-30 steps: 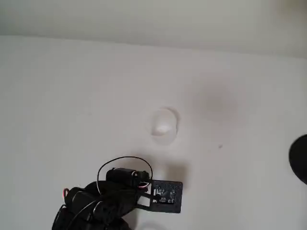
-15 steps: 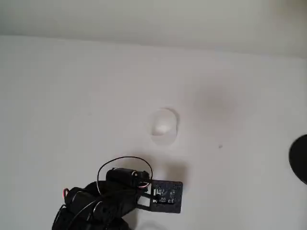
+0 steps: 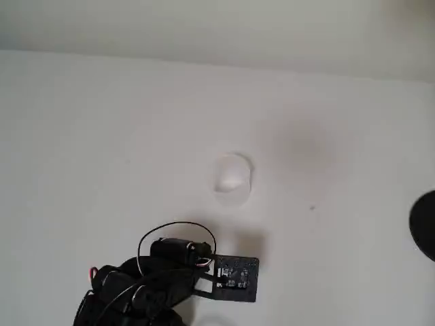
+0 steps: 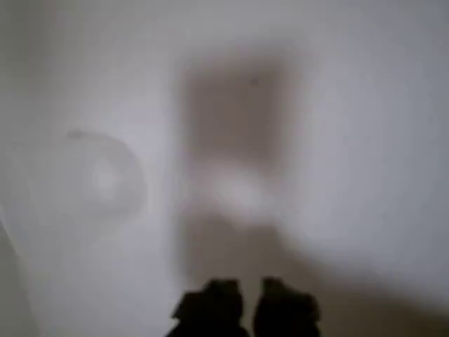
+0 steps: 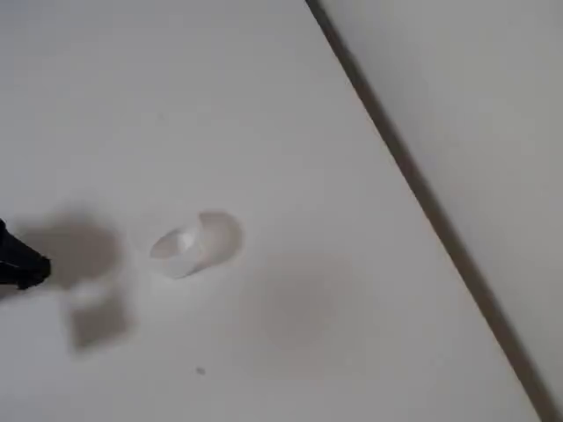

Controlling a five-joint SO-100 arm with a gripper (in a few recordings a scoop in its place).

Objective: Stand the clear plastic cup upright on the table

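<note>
one clear plastic cup [image 5: 194,243] — upright — on the table [image 5: 264,132].

We see soft, even, bright light washing out the white table [image 3: 102,136], so the clear plastic cup [image 3: 233,178] is only a faint outline overhead. The wrist view is heavily blurred; the gripper [image 4: 244,309] casts a broad grey shadow far ahead of it. In the fixed view a soft shadow lies left of the cup [image 5: 195,243].
</note>
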